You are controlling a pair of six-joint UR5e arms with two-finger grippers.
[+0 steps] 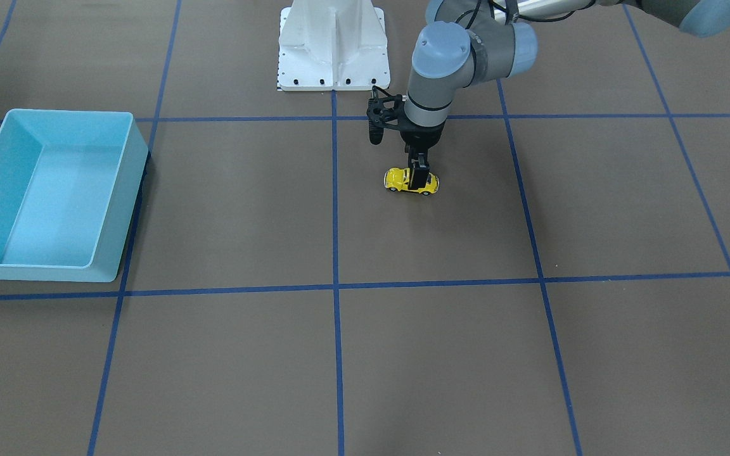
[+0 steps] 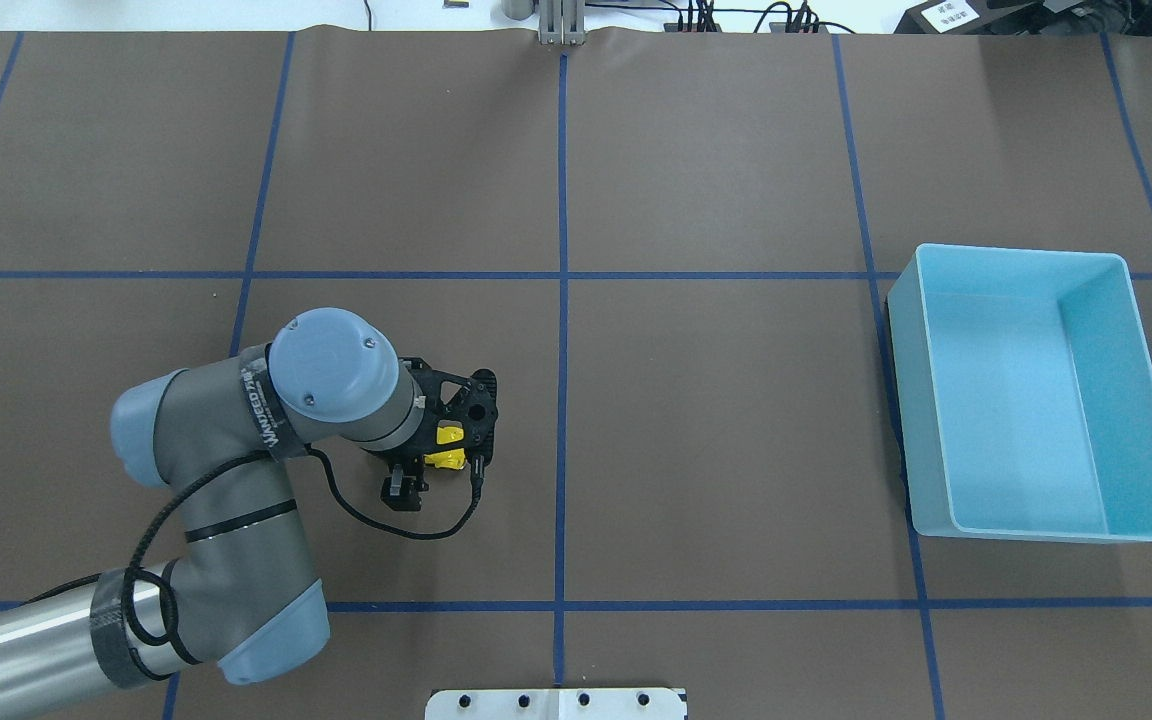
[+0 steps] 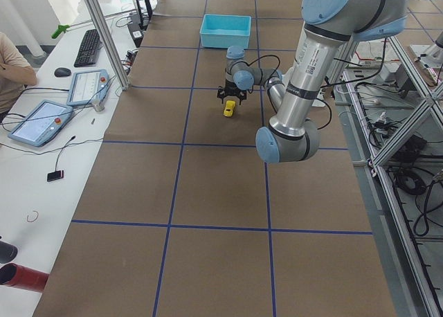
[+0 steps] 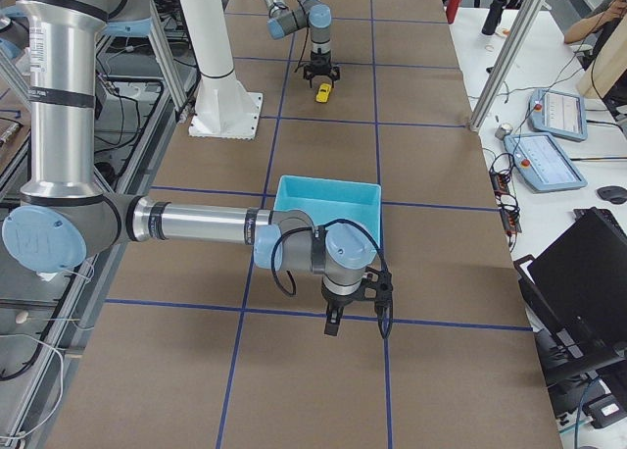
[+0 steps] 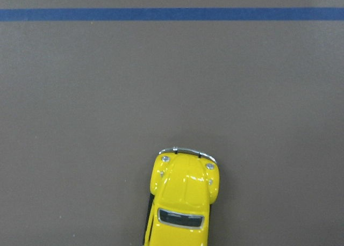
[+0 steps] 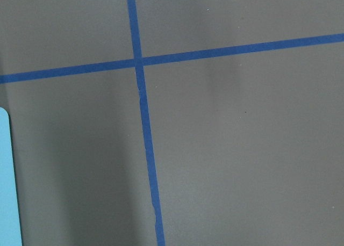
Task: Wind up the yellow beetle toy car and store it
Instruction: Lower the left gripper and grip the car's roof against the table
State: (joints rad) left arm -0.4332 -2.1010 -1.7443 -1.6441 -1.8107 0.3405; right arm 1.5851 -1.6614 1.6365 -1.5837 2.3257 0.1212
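A brown table [image 1: 466, 354] is ruled into large squares by blue tape lines [image 1: 336, 288]. A light blue bin [image 1: 42, 272] (open-topped, rectangular) sits flat on it, and one tape line runs along the bin's side. Well apart from that side of the bin, a small yellow car [image 1: 410, 181] stands on its wheels within a square. A white base [image 1: 333, 76] stands across a tape line, closer to the car than to the bin.
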